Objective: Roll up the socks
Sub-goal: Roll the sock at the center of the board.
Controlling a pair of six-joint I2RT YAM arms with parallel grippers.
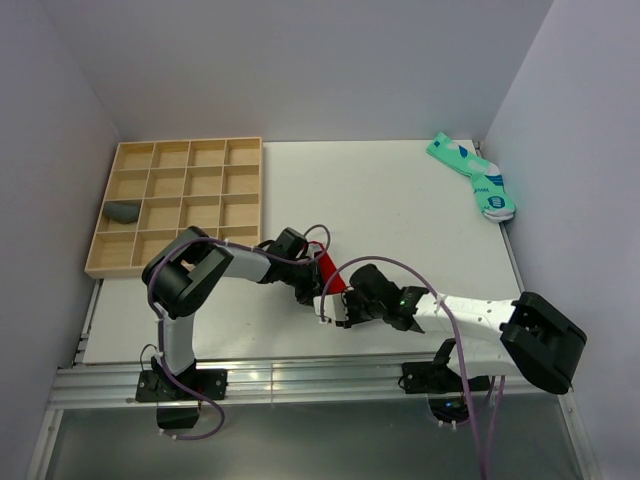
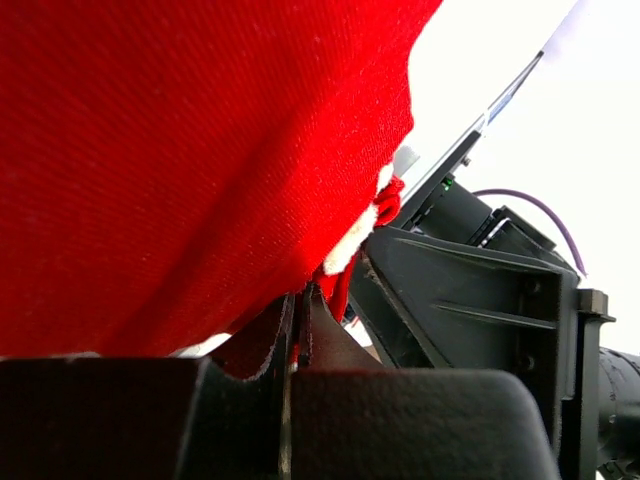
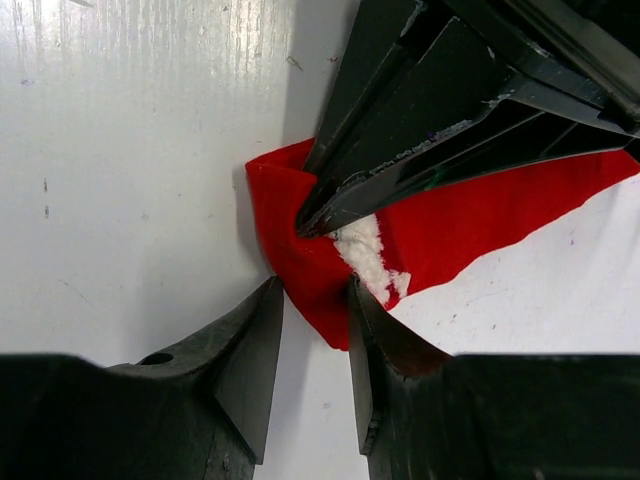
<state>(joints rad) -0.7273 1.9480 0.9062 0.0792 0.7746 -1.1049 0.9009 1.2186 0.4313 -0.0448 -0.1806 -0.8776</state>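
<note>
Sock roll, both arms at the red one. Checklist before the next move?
1. Left gripper pinching the red sock: ok, shut on the fabric.
2. Right gripper placed at the sock's folded end: ok, a finger on each side.
3. Right grip closed firmly: not yet, still part open.
4. Room between the two grippers: not ok, both crowd the same corner.
5. Grey sock next to the red one: not ok, it lies in a compartment of the wooden tray.
6. Mint-green socks out of the way: ok, in the far right corner.
</note>
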